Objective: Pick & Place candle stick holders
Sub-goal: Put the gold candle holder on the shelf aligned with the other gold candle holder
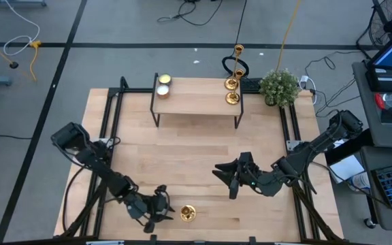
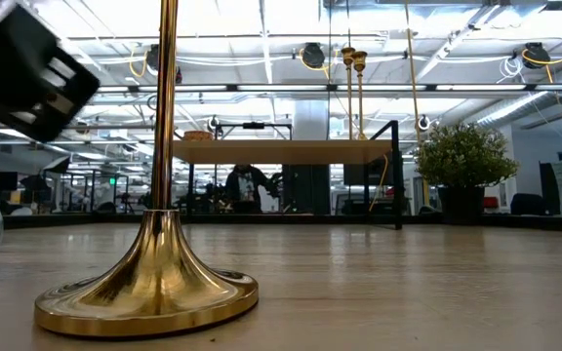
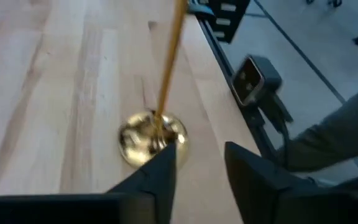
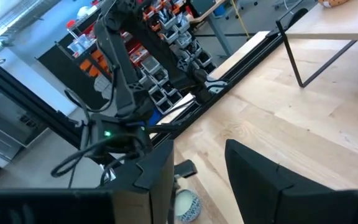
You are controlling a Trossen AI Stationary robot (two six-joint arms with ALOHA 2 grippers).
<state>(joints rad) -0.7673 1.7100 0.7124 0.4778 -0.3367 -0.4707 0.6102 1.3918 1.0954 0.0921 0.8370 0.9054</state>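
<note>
step: reach. my left claw [image 3: 197, 165] hangs released just beside the holder [image 3: 152, 137] at the bench [image 1: 196, 156] front edge. next: straddle the stem, clench. right claw [image 4: 197, 168] waits released.

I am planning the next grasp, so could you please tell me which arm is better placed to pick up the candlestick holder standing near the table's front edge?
The left. Its claw is open beside that candlestick holder, while the right claw hangs open farther back, mid-table.
</note>
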